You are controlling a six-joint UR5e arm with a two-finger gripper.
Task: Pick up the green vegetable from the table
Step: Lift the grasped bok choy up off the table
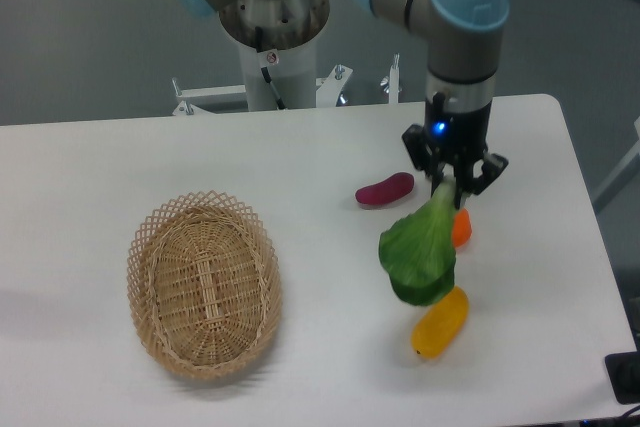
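The white worktop (120,177) carries everything here, and the oval wicker basket (204,284) on its left part serves as the landmark. Well to the right of the basket the arm (465,17) reaches down from above. Its tool (454,179) is closed on the narrow pale stem of the green vegetable (420,247), which hangs leaf-down and tilted, with the broad dark leaf swinging out toward the basket side.

From this view the vegetable looks clear of the worktop, though its leafy end overlaps the yellow fruit (441,322) lying below it, so I cannot tell for sure how much air is between them. The purple vegetable (384,190) lies to the right of the basket, just beside the tool on its basket side. A small orange (461,228) is partly hidden behind the hanging stem, on the far side from the basket.

The pick looks essentially made; the step in hand is carrying the lift through. To do it well, the rise should be straight and unhurried, since the grip is only on the thin stem and the heavy leaf could pivot or slip out. The grip should stay firm, and sideways moves should be avoided so the leaf does not brush the yellow fruit or the orange.
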